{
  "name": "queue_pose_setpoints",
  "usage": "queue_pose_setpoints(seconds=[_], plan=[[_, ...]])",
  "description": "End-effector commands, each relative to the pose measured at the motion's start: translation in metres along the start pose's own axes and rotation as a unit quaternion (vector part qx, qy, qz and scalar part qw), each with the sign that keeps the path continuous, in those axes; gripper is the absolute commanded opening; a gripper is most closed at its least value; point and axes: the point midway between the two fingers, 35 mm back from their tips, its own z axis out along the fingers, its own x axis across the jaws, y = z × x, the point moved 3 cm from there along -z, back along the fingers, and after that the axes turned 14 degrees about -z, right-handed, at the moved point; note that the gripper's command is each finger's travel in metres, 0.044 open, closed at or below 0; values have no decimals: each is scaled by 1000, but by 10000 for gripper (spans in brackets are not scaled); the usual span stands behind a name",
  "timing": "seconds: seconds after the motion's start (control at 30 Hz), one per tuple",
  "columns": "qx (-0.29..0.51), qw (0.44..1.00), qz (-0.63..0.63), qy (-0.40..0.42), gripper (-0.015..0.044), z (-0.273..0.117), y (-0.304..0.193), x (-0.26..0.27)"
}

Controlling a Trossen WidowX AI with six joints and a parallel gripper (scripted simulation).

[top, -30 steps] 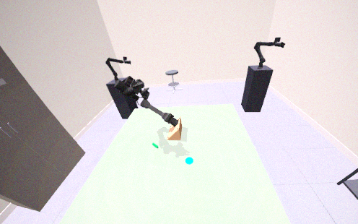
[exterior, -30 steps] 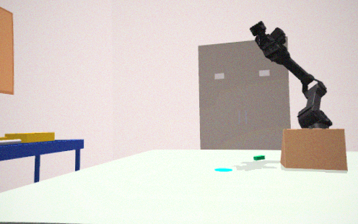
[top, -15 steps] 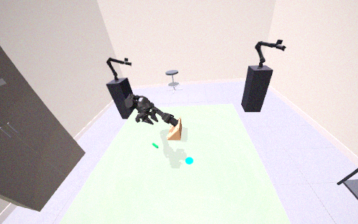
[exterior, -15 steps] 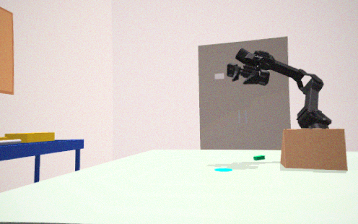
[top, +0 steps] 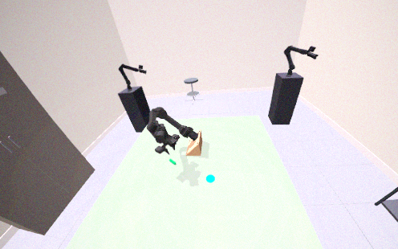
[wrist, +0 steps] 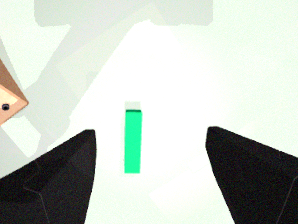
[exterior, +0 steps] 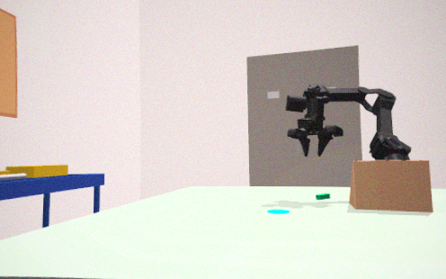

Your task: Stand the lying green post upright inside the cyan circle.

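The green post (top: 172,161) (exterior: 323,196) (wrist: 132,142) lies flat on the pale green table top. The cyan circle (top: 210,178) (exterior: 278,211) is flat on the table, apart from the post; it is not in the wrist view. My gripper (exterior: 313,156) (wrist: 152,137) points down, open and empty, well above the table. In the wrist view the post shows between the two fingertips, nearer the left one, with its length running up and down the picture. In the top view the gripper hangs close to the post in the picture, and its fingertips are hard to make out.
The arm stands on a wooden wedge-shaped base (top: 195,148) (exterior: 391,185) (wrist: 11,100) on the table, beside the post. Two dark pedestals (top: 136,110) (top: 286,98) with other arms stand beyond the table. A blue bench (exterior: 72,181) with yellow things on it stands at the left in the exterior view.
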Motion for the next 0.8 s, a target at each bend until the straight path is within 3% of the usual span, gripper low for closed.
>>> queue_pose_setpoints(seconds=[0.0, 0.23, 0.53, 0.77], plan=[[84, 996, 23, 20, 232, 20, -19, 10], [87, 996, 24, 21, 232, 23, -20, 10], [87, 996, 25, 19, 232, 129, -38, 13], [90, 995, 25, 19, 232, 136, -41, 15]])
